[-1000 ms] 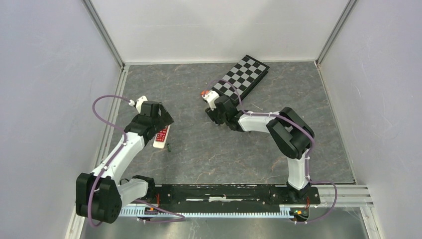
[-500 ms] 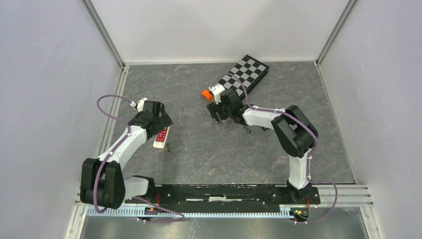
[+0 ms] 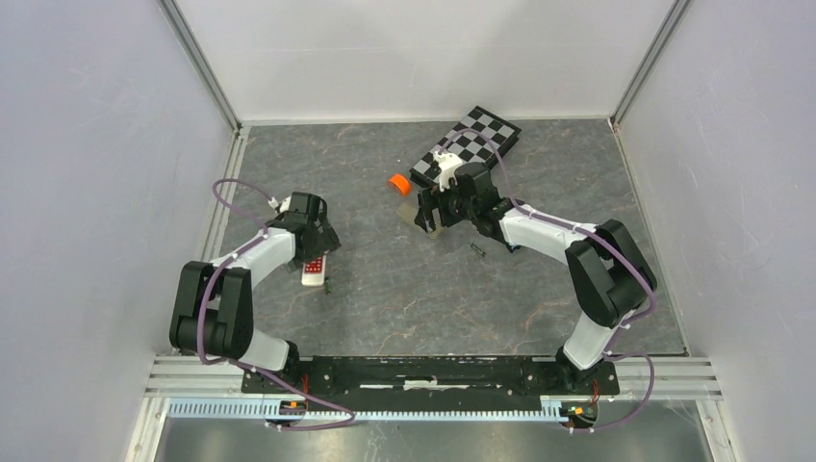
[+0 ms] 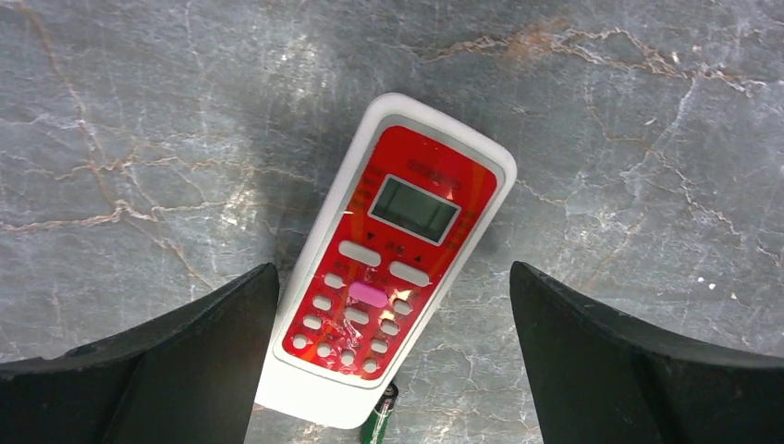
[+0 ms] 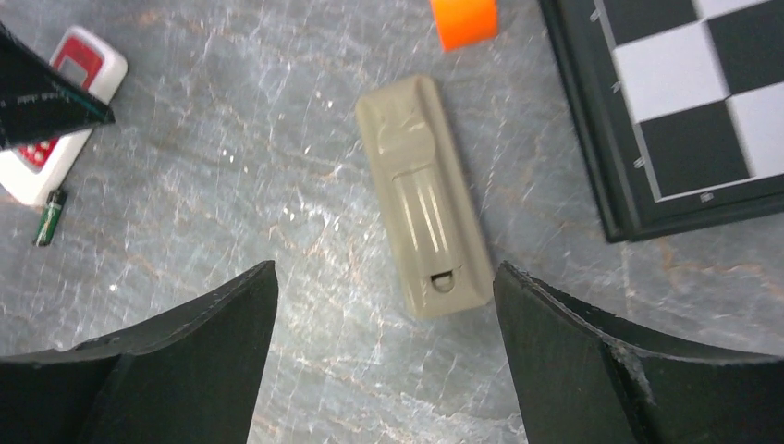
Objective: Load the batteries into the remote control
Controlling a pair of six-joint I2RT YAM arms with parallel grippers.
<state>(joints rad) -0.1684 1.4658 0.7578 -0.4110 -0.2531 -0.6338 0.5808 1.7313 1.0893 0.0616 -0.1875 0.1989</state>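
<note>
A white remote with a red face [image 4: 398, 259] lies buttons up on the grey table. My left gripper [image 4: 393, 277] hovers over its lower half, open, with the jaws on either side and apart from it. A green battery [image 4: 379, 421] lies at the remote's bottom end. In the top view the remote [image 3: 313, 272], the battery [image 3: 327, 284] and a second battery [image 3: 476, 248] all show. My right gripper [image 5: 384, 273] is open and empty above a beige remote [image 5: 425, 194] that lies back side up with its cover closed.
An orange roll [image 5: 464, 20] lies just beyond the beige remote. A folded chessboard [image 5: 684, 102] lies to its right, near the back wall [image 3: 467, 144]. The red remote [image 5: 55, 111] and the green battery [image 5: 50, 217] show at the right wrist view's left edge.
My right gripper has risen. My left arm has folded in and brought its gripper down over the red remote.
</note>
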